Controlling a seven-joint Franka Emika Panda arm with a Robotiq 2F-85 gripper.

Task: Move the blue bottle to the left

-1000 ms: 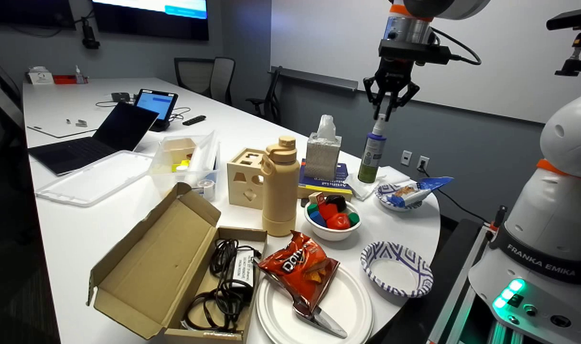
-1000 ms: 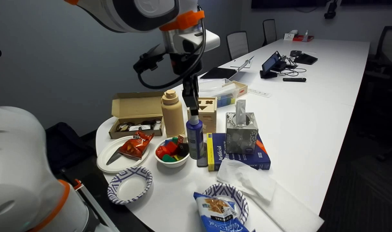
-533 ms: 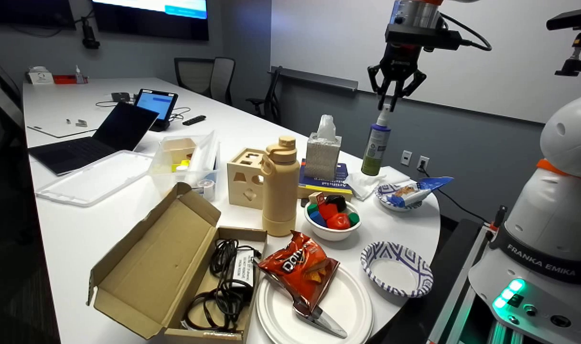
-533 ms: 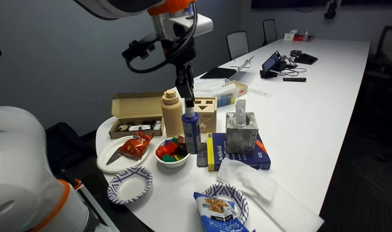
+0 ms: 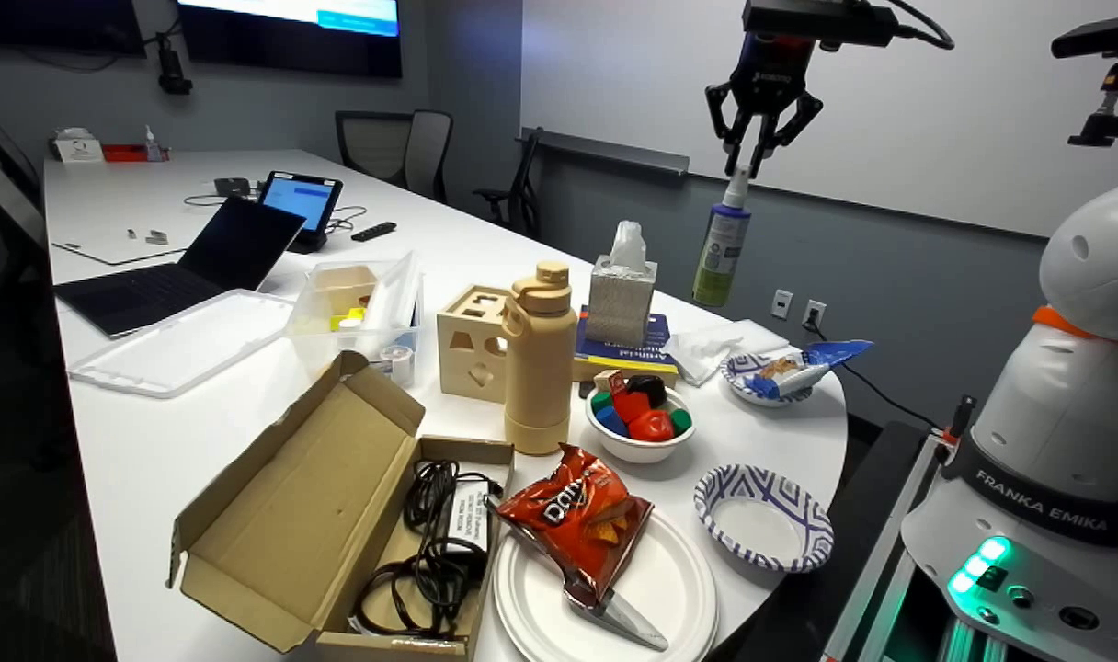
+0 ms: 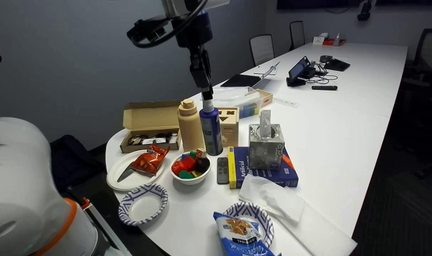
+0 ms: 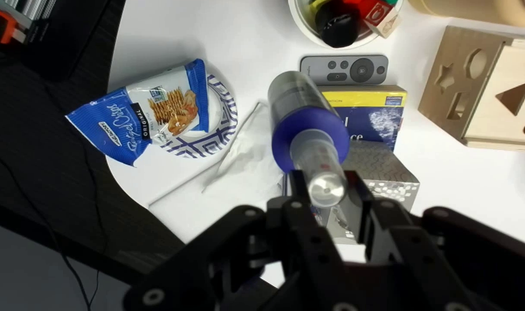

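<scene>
Arm's lower body: glossy, rounded white plastic shell (image 5: 1028, 414), oval dimples; bright orange ring (image 5: 1060, 322) round it. Lower down, black band (image 5: 1042, 496) lettered FRANKA EMIKA in white, plus green rectangular lights (image 5: 979, 564). Thick black cable (image 6: 177, 31) near wrist. Jointed two-fingered black pincer (image 5: 743, 168); round grey screw heads (image 7: 153, 297) on its links.

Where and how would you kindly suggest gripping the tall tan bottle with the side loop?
Probably by the narrow tan knob on top, from above: the bottle stands upright, its body is wider, and the pale wooden cube is close beside it.
</scene>
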